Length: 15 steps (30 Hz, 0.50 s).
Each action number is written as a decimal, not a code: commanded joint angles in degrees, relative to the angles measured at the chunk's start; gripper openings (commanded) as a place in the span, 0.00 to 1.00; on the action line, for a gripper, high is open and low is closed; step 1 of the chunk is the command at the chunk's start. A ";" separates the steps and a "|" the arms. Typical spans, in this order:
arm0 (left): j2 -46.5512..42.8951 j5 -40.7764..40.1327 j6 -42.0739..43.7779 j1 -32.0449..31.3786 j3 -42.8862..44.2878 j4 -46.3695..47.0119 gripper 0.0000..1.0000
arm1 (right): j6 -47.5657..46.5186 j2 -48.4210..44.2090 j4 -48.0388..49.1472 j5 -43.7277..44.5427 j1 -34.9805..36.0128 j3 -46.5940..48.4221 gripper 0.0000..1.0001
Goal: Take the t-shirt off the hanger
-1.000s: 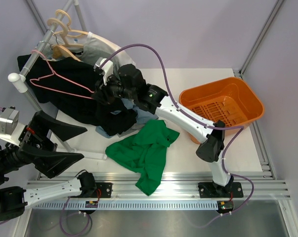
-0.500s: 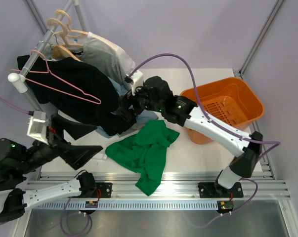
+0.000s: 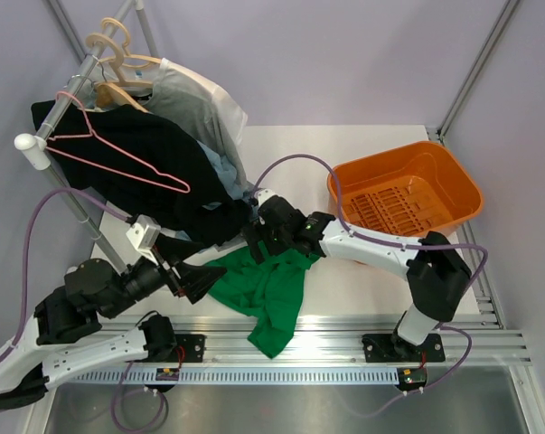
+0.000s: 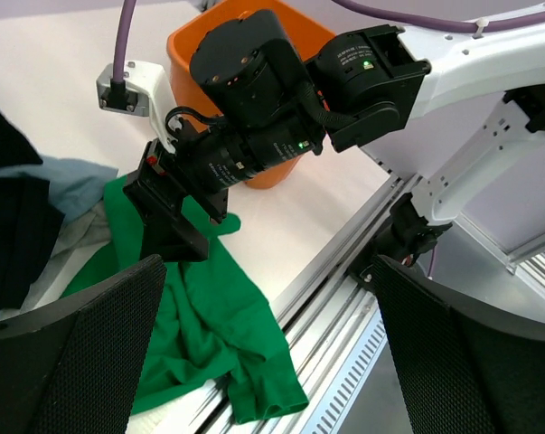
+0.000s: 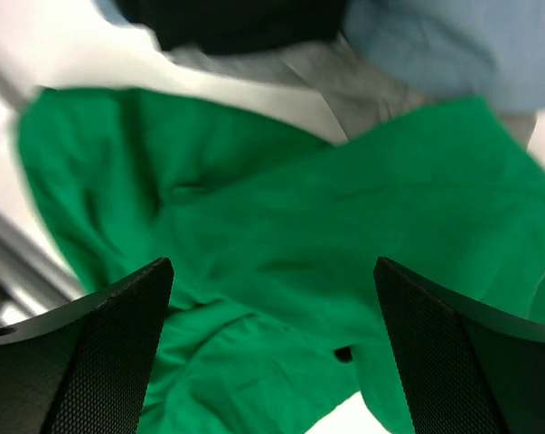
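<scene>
Right gripper (image 5: 272,267) hung wide-open over the t-shirt (image 3: 263,298) — we judged a raised fold, off the black shirt (image 3: 191,208), the safest pinch.

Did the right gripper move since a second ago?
Yes. The right gripper moved away from the clothes rack, toward the table's near edge, over the green t-shirt.

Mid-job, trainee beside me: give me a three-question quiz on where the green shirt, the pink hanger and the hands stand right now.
1. True or false: the t-shirt hangs on the hanger.
2. The t-shirt lies: A in the orange basket; B on the table; C over the rail.
3. Is the right hand open or shut?
Key: 1 false, the hanger is bare; 2 B; 3 open, holding nothing.
</scene>
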 commanded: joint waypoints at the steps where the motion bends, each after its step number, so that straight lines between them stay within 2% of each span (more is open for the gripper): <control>1: -2.35 -3.44 -2.75 -0.27 -2.77 4.50 0.99 | 4.22 1.25 2.20 5.43 0.39 -1.52 1.00; 8: -5.87 -3.18 -4.33 -0.18 -5.67 4.50 0.99 | 7.38 12.49 -0.79 10.44 2.32 -0.12 0.99; 12: -6.92 -3.09 -4.51 -0.27 -5.76 4.41 0.99 | 8.00 14.09 1.14 9.92 2.41 -1.52 0.99; 13: -7.10 -3.09 -4.51 -0.18 -5.68 4.33 0.99 | 8.09 14.09 1.84 9.05 2.50 -2.40 0.98; 15: -7.45 -3.09 -4.42 -0.18 -5.33 3.89 0.99 | 7.91 14.09 3.34 7.73 2.41 -3.45 0.82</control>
